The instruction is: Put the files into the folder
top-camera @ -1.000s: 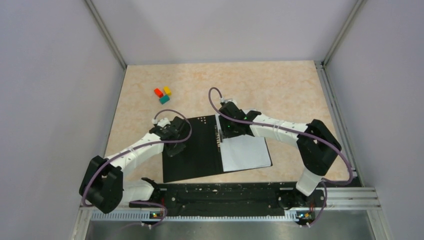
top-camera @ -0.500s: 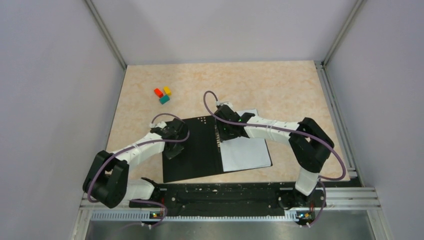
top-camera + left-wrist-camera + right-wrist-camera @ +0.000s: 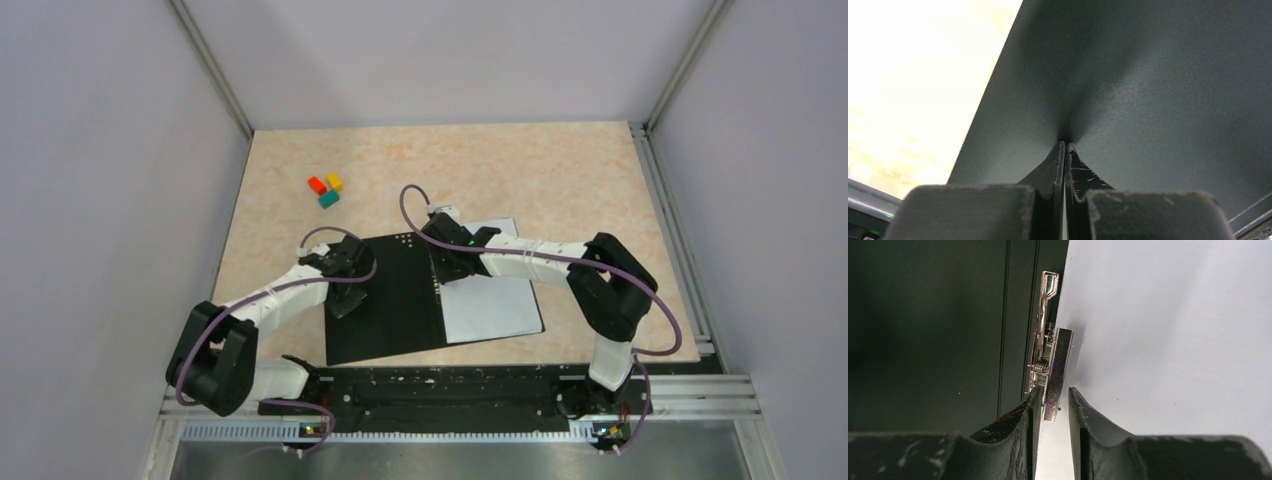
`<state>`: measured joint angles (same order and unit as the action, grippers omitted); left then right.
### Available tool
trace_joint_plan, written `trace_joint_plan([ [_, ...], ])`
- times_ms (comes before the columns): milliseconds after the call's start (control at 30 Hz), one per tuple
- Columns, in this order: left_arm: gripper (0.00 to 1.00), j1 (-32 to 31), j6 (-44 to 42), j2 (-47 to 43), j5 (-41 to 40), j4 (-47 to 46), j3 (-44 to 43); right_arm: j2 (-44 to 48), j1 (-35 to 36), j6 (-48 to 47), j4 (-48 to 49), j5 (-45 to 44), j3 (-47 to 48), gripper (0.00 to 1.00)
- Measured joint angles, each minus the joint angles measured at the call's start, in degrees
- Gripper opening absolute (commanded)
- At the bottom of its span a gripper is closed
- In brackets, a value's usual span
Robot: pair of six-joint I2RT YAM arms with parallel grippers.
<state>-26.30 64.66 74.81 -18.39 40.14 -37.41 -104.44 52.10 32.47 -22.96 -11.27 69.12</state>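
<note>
Beige counter (image 3: 560,170): open folder (image 3: 390,330) flat beneath left fingers (image 3: 1048,172) and right fingers (image 3: 1020,422), three small blocks (image 3: 328,198) well beyond the left fingers.

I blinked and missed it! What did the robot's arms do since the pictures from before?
The right gripper shifted slightly left over the folder and now straddles its metal clip, with the jaws narrower than before. The left gripper closed its jaws, and its tips rest on the folder's black inside. The folder, the white sheets and the coloured blocks stayed where they were.
</note>
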Motion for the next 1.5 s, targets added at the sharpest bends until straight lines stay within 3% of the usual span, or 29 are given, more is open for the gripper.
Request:
trace_joint_plan([
  [133,0.01,0.09,0.22,0.0,0.13,0.02,0.0,0.0,0.04,0.17,-0.33,-0.31,0.0,0.18],
  [467,0.01,0.52,1.11,0.48,0.61,0.37,-0.35,0.0,0.57,0.24,-0.5,-0.74,-0.02,0.12],
  [1500,0.0,1.16,3.87,1.6,1.66,1.07,-1.27,1.42,1.79,2.27,2.08,-0.57,-4.96,0.1],
])
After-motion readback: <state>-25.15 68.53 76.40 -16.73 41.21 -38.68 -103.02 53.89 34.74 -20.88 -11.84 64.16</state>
